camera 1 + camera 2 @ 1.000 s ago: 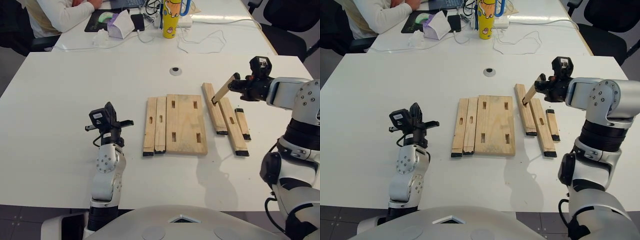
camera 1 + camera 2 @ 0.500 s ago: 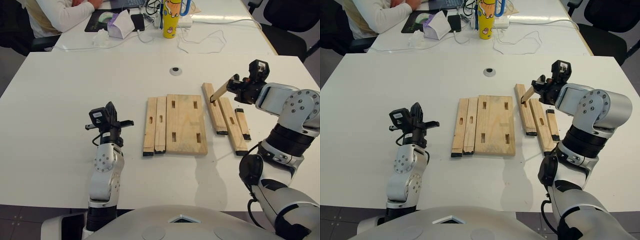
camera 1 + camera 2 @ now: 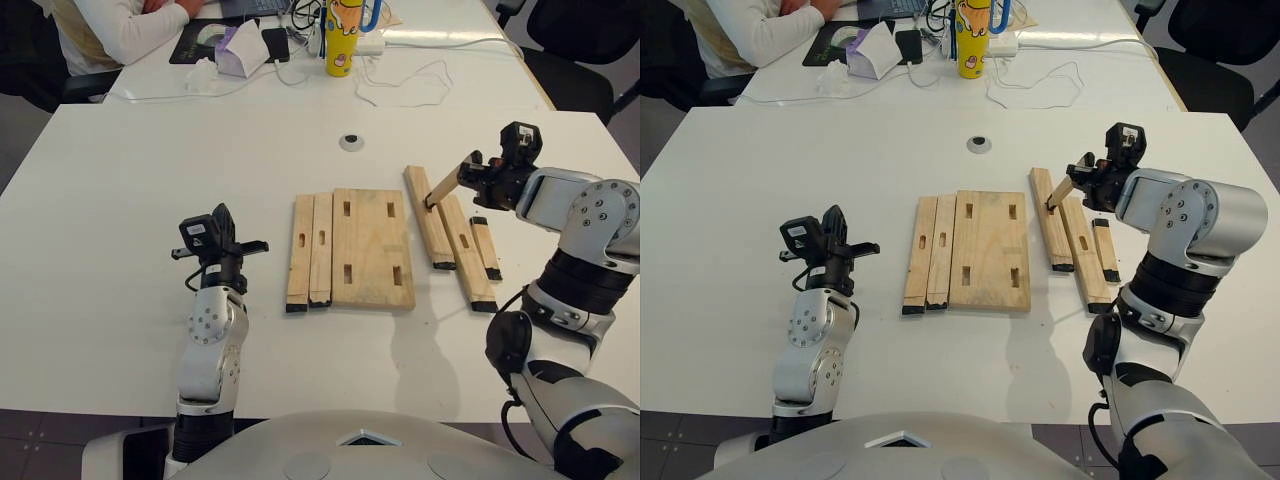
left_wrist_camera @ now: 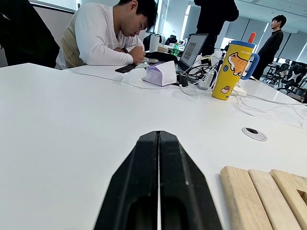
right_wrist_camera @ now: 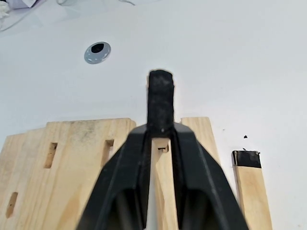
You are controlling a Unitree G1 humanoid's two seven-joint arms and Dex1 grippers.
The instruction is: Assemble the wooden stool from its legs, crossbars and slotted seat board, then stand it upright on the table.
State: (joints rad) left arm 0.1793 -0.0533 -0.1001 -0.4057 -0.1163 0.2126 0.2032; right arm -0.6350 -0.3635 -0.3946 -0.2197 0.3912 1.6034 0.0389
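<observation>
Both eye views look forward and down from above the near edge of the white worktop (image 3: 150, 180). They share almost the same scene, with the seat board (image 3: 372, 247) near the middle. The left wrist view sits low and close behind the left gripper (image 4: 159, 136), facing far across the worktop to the yellow mug (image 4: 232, 69). The right wrist view looks steeply down from close by, along the right gripper (image 5: 160, 132) and its clamped wooden piece (image 5: 160, 96), onto the seat board and round grommet (image 5: 97, 51).
</observation>
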